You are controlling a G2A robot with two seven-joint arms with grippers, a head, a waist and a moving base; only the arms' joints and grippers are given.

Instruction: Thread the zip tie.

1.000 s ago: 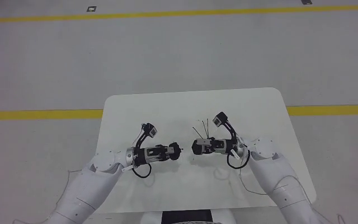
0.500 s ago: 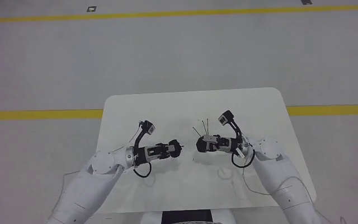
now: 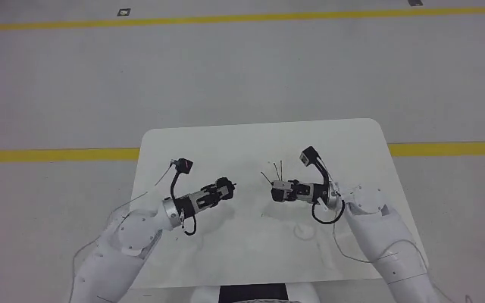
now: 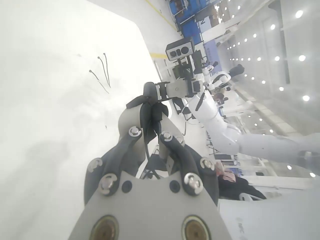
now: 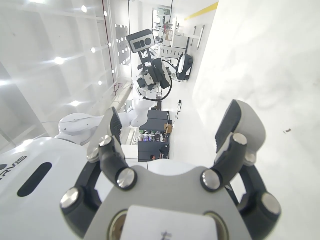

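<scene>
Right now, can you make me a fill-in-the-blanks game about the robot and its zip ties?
1. The right tool is wide ___, with nothing in it.
2. The left tool pinches one thin ___ zip tie.
3. ___ spare zip ties lie on the white table.
Missing words: open, black, three.

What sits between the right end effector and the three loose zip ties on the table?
Nothing visible. The open right end effector hangs just beside the three zip ties, with only bare table between them.
</scene>
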